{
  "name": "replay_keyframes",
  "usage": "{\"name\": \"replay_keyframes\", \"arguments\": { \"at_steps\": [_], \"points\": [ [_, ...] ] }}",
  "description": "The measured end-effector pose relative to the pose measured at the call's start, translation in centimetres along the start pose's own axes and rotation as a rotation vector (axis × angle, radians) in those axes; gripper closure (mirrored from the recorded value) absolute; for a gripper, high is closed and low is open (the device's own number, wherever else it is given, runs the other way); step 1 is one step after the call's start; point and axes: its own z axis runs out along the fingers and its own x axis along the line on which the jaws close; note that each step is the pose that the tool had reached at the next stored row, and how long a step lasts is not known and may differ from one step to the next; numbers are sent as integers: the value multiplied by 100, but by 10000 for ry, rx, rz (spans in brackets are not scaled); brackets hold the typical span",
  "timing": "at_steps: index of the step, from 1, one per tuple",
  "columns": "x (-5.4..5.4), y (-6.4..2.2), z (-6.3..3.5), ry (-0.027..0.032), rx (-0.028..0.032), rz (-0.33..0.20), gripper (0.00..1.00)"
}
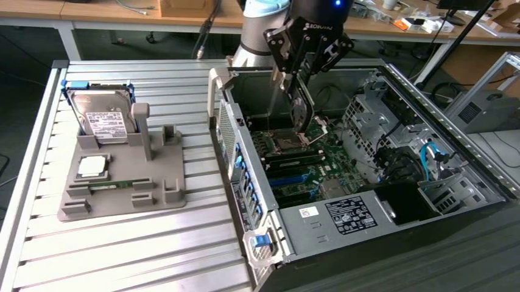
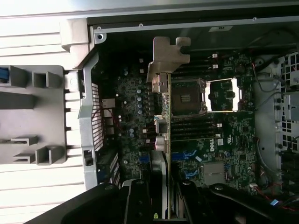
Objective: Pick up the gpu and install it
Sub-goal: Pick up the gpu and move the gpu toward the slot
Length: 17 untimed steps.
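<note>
Gripper (image 1: 296, 76) clamped on the gpu (image 1: 301, 112), held edge-on above the motherboard (image 1: 286, 177) inside the open computer case (image 1: 231, 131); apparently not yet seated.

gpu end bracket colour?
Silver-grey; the bracket of the gpu shows best in the wrist view.

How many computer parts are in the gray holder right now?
3: hard drive standing at the far end, processor chip flat in the middle, green memory stick just nearer. More might be hidden.
</note>
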Motion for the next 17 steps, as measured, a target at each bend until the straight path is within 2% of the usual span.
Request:
{"name": "replay_keyframes", "arguments": {
  "at_steps": [8,17],
  "points": [
    [-129,9,52,2,2,0,73],
    [-362,25,140,5,12,1,73]
  ]
}}
